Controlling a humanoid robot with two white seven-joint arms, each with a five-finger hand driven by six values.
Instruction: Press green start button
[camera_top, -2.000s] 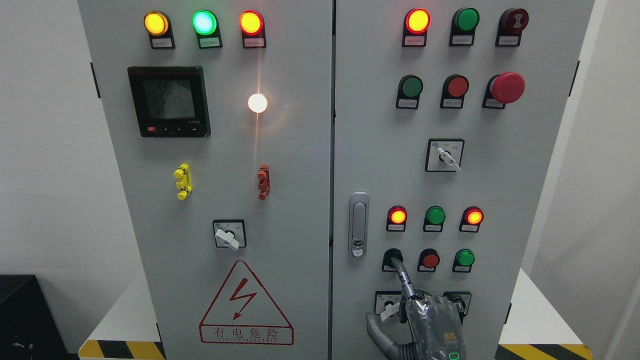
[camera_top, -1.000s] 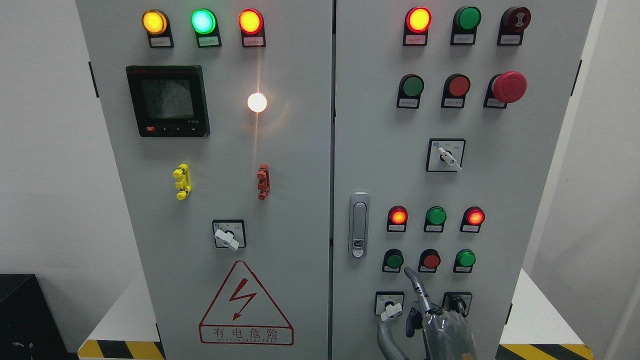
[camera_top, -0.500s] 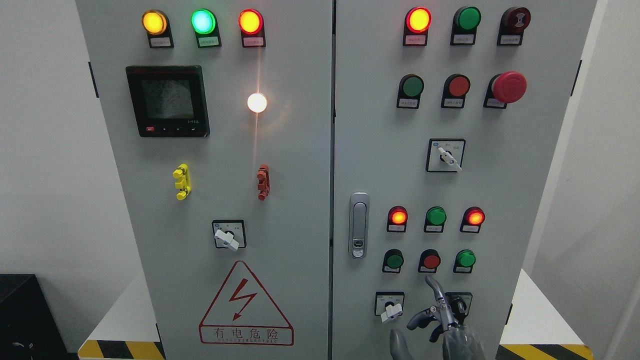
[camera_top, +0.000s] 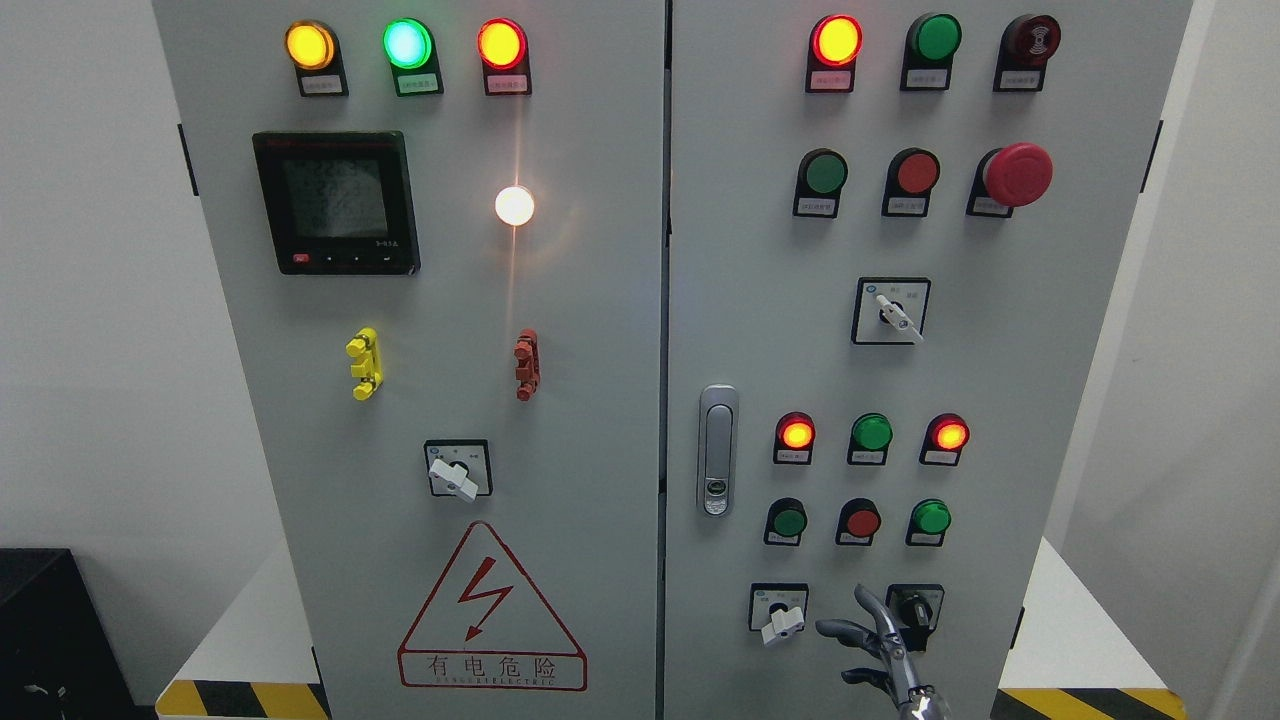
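The grey control cabinet's right door carries the buttons. The green push button sits at the left of the lower row, beside a red button and another green button. Only the fingers of my right hand show at the bottom edge, below and right of that green button and apart from it. One finger points up, the others are loosely spread, and they hold nothing. My left hand is out of view.
Two rotary selector switches flank the fingers. A door latch stands left of the buttons. Higher up are a red mushroom stop button, indicator lamps and another selector.
My right hand's fingertip was on the lower-left green button two seconds ago. It has since pulled off, moved right and dropped toward the bottom edge, with the fingers loosening.
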